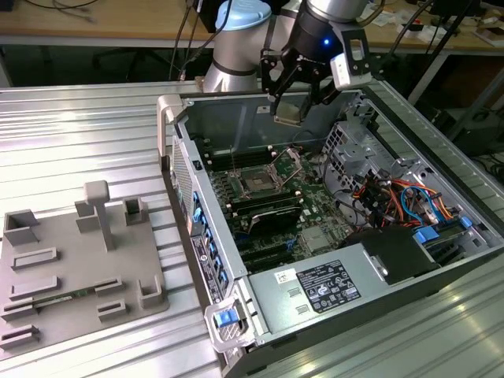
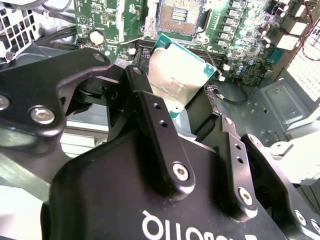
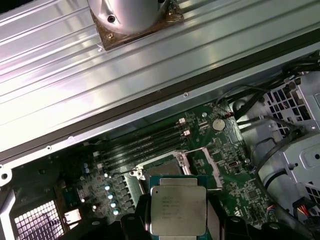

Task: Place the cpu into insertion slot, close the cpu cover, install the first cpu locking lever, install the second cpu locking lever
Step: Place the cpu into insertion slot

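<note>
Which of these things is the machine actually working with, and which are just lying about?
In the job:
- pincer, shut on the cpu
- insertion slot, uncovered on the board

Just lying about:
- grey moulded tray, on the exterior view's left
- power supply box
- orange and blue cables

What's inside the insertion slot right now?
Nothing: the insertion slot shows bare contacts. The cpu is up in the jaws of the gripper. In the first wrist view the cpu hides part of the slot.
</note>
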Action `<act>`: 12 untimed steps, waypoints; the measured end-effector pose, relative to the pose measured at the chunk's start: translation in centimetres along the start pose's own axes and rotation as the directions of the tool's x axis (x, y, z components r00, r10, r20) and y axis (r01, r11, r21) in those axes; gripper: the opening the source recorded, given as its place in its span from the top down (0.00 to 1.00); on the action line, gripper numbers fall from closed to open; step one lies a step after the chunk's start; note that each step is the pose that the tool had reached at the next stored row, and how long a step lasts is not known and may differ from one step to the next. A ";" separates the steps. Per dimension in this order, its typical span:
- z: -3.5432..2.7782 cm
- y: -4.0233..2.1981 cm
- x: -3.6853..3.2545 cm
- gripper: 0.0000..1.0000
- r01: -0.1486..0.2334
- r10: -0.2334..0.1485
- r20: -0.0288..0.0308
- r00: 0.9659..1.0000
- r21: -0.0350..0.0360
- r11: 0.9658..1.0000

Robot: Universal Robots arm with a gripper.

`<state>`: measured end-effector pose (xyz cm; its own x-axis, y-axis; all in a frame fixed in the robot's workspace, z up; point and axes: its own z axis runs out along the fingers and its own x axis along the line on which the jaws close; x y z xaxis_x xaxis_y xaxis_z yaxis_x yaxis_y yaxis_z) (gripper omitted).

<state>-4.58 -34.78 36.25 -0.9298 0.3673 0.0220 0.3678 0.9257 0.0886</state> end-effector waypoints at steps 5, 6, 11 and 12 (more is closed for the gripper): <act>0.08 -0.08 0.17 0.45 -0.021 0.021 0.002 1.000 0.000 1.000; 0.09 -0.09 0.19 0.45 -0.024 0.024 0.002 1.000 0.000 1.000; 0.15 -0.16 0.33 0.45 -0.041 0.041 0.003 0.999 -0.001 0.999; 0.16 -0.17 0.37 0.45 -0.046 0.046 0.004 0.999 -0.001 0.999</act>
<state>-4.99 -34.79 36.08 -0.9119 0.4097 0.0224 0.4100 0.9078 0.0884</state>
